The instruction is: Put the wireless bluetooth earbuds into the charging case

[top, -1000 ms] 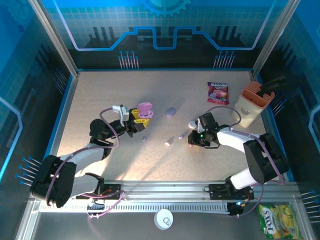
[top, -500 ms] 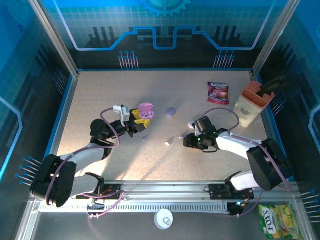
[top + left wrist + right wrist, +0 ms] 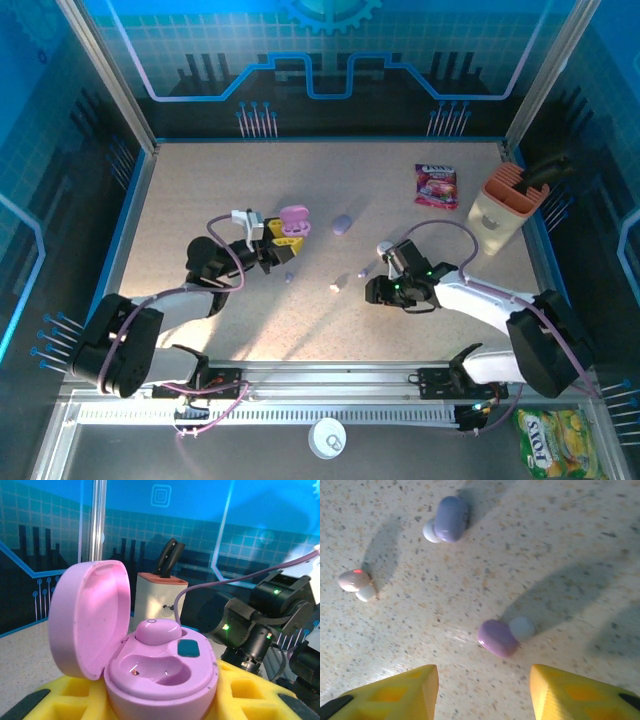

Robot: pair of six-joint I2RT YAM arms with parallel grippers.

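Little writing can be read. The yellow-green packet (image 3: pixel 555 440) outside the near right corner of the surface (image 3: pixel 200 190) carries bold white lettering that looks like "FOX'S", though it is small. The pink packet (image 3: pixel 436 185) near the far right has a line of white letters across its top, too small to make out. Just beside it, to the right, stands a knife block (image 3: pixel 505 205) with dark handles sticking up. No label shows on the charging case (image 3: pixel 160 680), only a small teal patch on its deck.

The left pincer (image 3: pixel 283 243) is pinching the charging case between its yellow fingers (image 3: pixel 75 700). The pink lid stands raised. One seated earbud (image 3: pixel 157 630) fills the far socket, and the near socket is bare.

The right pincer (image 3: pixel 482 680) is spread, its yellow fingertips well apart and low over the surface. The purple earbud (image 3: pixel 499 637), with its pale tip, lies on the surface just ahead of the gap between the fingertips, nearer the right-hand one and touching neither. Farther out, to the left, lies the pink-white earbud (image 3: pixel 356 582) with a red dot on it, and farther still the lavender earbud (image 3: pixel 449 519). All three loose pieces lie between the two pincers, well apart from the charging case.
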